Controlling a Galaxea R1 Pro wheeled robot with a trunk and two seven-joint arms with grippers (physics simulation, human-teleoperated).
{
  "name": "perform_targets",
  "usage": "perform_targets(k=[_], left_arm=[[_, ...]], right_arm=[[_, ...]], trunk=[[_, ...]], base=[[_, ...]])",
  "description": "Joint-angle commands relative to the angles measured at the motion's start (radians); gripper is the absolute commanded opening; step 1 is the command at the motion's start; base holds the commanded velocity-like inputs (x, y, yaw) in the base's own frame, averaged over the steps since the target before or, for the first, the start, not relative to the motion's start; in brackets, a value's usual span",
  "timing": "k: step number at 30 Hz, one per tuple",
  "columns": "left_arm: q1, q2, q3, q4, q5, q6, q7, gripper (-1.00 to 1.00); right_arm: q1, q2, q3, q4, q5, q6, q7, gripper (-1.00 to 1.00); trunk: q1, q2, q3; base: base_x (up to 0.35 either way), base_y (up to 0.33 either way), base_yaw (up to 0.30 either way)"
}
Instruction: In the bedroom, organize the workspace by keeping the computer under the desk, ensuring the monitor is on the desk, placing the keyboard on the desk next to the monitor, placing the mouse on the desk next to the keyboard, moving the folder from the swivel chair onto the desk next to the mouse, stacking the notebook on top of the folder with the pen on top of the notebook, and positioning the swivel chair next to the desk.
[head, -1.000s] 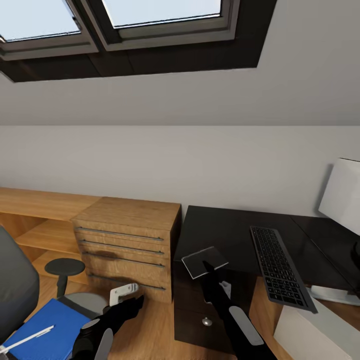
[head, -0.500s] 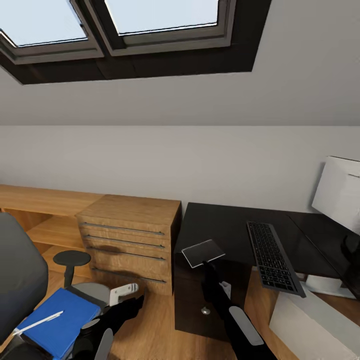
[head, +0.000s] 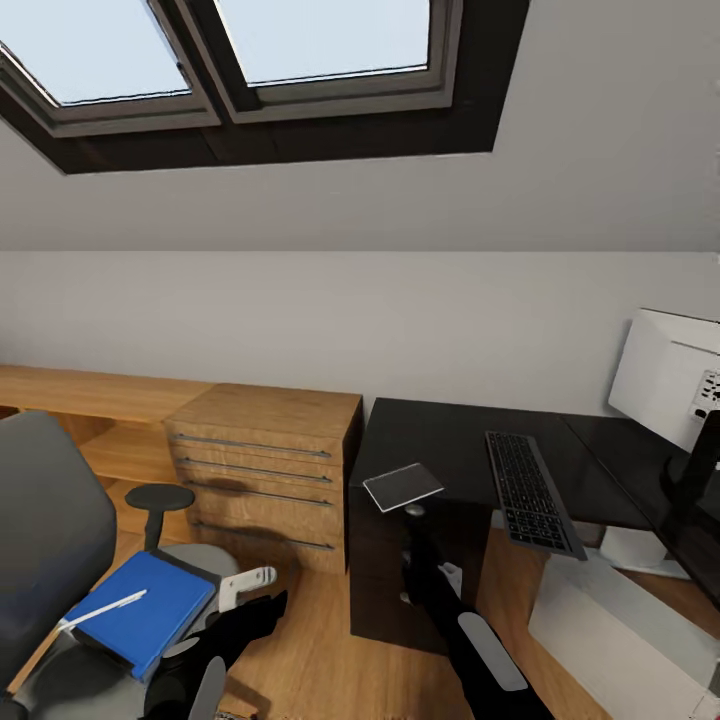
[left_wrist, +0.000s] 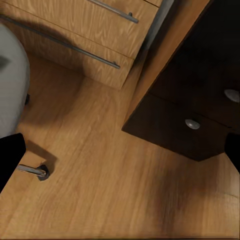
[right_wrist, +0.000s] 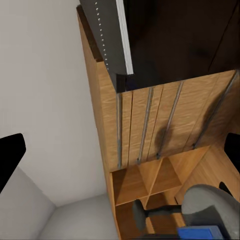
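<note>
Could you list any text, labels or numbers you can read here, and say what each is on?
None can be read.
Monitor: a small dark-speckled label on its white back, too blurred to read.
Keyboard: key legends too small to read.

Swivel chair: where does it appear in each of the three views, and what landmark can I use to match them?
Head view: the swivel chair is at lower left, left of the wooden drawer unit.
Left wrist view: its grey seat is across the floor from the drawer unit.
Right wrist view: its grey upholstery is beyond the drawer unit.
Shared landmark: the drawer unit's metal handles.
</note>
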Motion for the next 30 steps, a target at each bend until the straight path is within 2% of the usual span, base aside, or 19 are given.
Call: perform_targets(k=[1, 9, 15, 28, 30], left_arm=[[-0.001, 0.000, 0.001, -0.001, 0.011, 0.004, 0.007, 1.00], [0.000, 0.000, 0.001, -0.001, 0.011, 0.004, 0.007, 1.00], [0.000, 0.000, 0.001, -0.001, 0.011, 0.004, 0.007, 1.00], [0.000, 0.001, 0.001, 0.000, 0.008, 0.004, 0.008, 1.00], [0.000, 0.001, 0.001, 0.000, 0.008, 0.004, 0.008, 1.00]], right_arm=[[-0.001, 0.000, 0.000, 0.000, -0.009, 0.002, 0.003, 1.00], [-0.001, 0.000, 0.000, 0.003, -0.009, 0.000, 0.002, 1.00], [-0.001, 0.000, 0.004, 0.042, -0.008, 0.000, 0.002, 1.00], [-0.001, -0.001, 0.008, 0.081, -0.006, -0.011, 0.003, 1.00], [-0.001, -0.001, 0.019, 0.105, 0.006, -0.027, 0.004, 1.00]], trunk=[[-0.001, -0.001, -0.001], [-0.001, -0.001, -0.001], [-0.001, -0.001, -0.001], [-0.050, 0.090, 0.040], [-0.058, 0.104, 0.046]], base=[[-0.244, 0.000, 0.000], [-0.234, 0.000, 0.000], [-0.084, 0.000, 0.000], [-0.003, 0.000, 0.000], [0.000, 0.000, 0.000]])
